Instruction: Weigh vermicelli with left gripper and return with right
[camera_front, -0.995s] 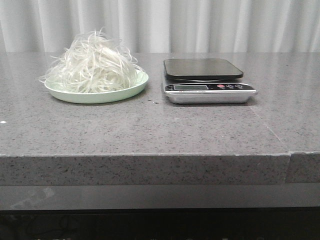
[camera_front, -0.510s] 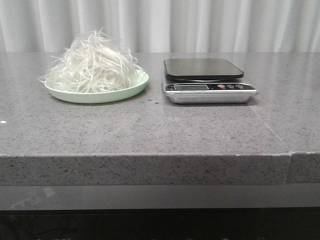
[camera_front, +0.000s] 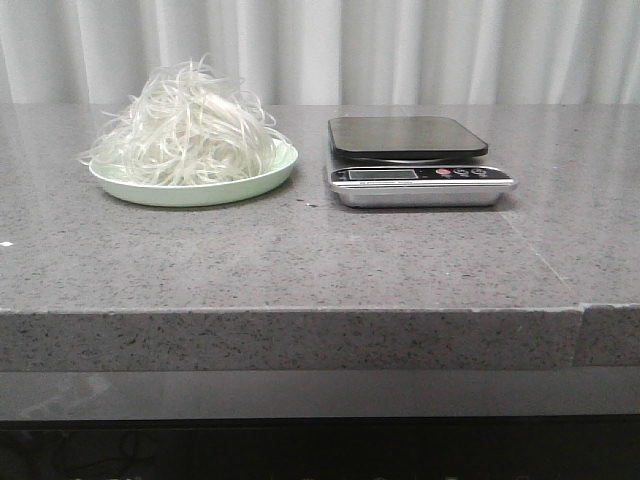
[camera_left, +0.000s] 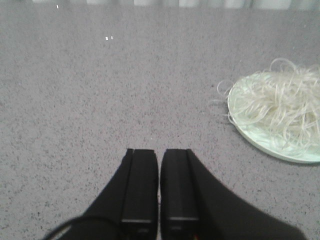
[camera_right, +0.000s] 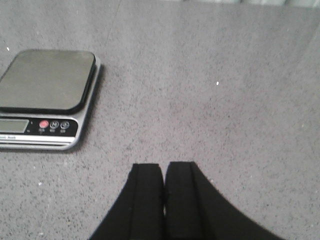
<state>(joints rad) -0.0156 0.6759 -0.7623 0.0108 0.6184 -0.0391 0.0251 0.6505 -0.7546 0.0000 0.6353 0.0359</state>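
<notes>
On the grey table (camera_front: 300, 250) the vermicelli (camera_front: 185, 130) sits heaped on its plate (camera_front: 190, 190) beside the empty scale (camera_front: 410, 150); left gripper (camera_left: 159, 165) and right gripper (camera_right: 164, 180) both closed, holding nothing, so the left should open wide and grasp deep into the mound.

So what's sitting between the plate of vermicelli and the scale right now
Nothing. In the front view, only bare grey countertop separates the plate of vermicelli from the scale.
</notes>
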